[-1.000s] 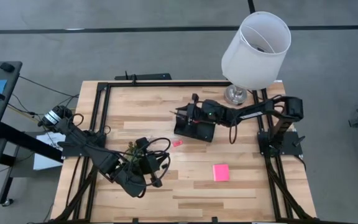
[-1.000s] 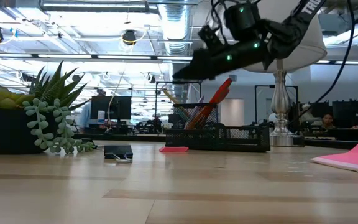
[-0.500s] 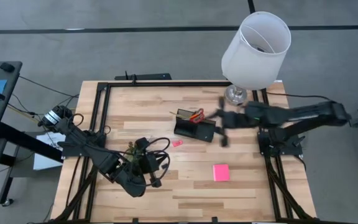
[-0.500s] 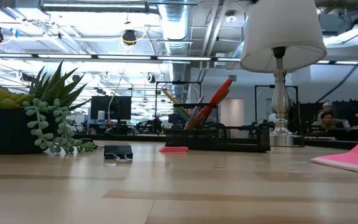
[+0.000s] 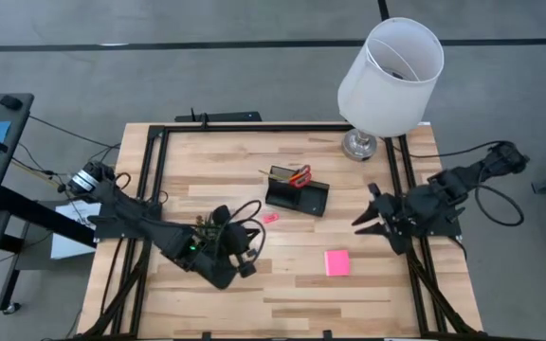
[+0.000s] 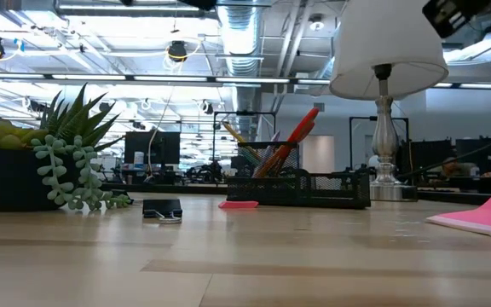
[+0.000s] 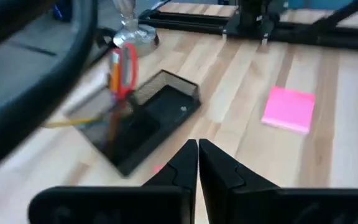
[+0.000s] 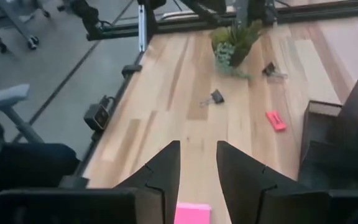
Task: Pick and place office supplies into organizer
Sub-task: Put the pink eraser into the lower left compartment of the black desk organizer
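The black organizer (image 5: 297,196) stands mid-table with red-handled scissors (image 5: 300,175) and pens (image 6: 258,153) upright in its taller box. A pink eraser (image 5: 270,218) lies just near of it, and the pink sticky pad (image 5: 336,262) lies flat toward the near right. Two black clips (image 8: 216,96) (image 8: 269,70) lie by the plant. My left gripper (image 5: 247,258) hovers shut, near-left of the organizer (image 7: 148,124), pointing toward it. My right gripper (image 5: 366,210) hangs open near the table's right edge, holding nothing; the sticky pad (image 8: 192,213) lies below it.
A lamp with a white shade (image 5: 390,64) stands at the far right corner. A potted green plant (image 8: 235,40) sits left of centre, partly under my left arm. Black frame rails (image 5: 154,161) run along the table's sides. Bare wood shows along the near edge.
My right gripper has drawn back from over the organizer toward the table's right edge, rising as it went; the scissors stay standing in the organizer's box. My left gripper has edged a little toward the organizer and rolled slightly.
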Controlling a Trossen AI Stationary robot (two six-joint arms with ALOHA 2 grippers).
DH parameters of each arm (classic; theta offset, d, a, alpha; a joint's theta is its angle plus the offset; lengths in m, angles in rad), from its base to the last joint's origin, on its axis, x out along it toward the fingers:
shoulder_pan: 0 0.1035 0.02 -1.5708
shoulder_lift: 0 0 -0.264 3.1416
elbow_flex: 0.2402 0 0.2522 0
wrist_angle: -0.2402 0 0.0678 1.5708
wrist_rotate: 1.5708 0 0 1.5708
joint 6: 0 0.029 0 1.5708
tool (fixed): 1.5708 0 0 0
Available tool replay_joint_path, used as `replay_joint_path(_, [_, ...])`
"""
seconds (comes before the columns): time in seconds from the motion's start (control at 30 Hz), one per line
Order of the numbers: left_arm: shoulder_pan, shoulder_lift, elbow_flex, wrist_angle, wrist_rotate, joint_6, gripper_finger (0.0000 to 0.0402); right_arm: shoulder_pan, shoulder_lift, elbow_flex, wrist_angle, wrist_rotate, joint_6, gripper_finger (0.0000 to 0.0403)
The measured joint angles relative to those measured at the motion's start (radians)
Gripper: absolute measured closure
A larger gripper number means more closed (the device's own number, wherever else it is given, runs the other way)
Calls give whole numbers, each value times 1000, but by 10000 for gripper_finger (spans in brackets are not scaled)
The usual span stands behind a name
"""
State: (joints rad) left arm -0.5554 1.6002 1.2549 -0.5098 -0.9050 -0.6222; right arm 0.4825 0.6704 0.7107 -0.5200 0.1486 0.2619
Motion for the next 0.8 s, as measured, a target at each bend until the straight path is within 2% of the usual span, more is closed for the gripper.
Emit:
replay_joint_path(0.1, [31,60,-4,12,57,-75,379,36,4,-32,-6,41,1,305])
replay_joint_path(0.3, [107,222,-3,187,211,-35,339,74,42,-46,2,43,1,305])
replay_joint_path(0.53, [221,344,-2,299,271,-5,302,112,93,-46,6,37,1,305])
replay_joint_path(0.67, [290,364,-3,256,311,-24,295,134,124,-45,4,37,1,305])
replay_joint_path(0.8, [322,365,-3,170,303,42,299,154,154,-45,4,36,2,305])
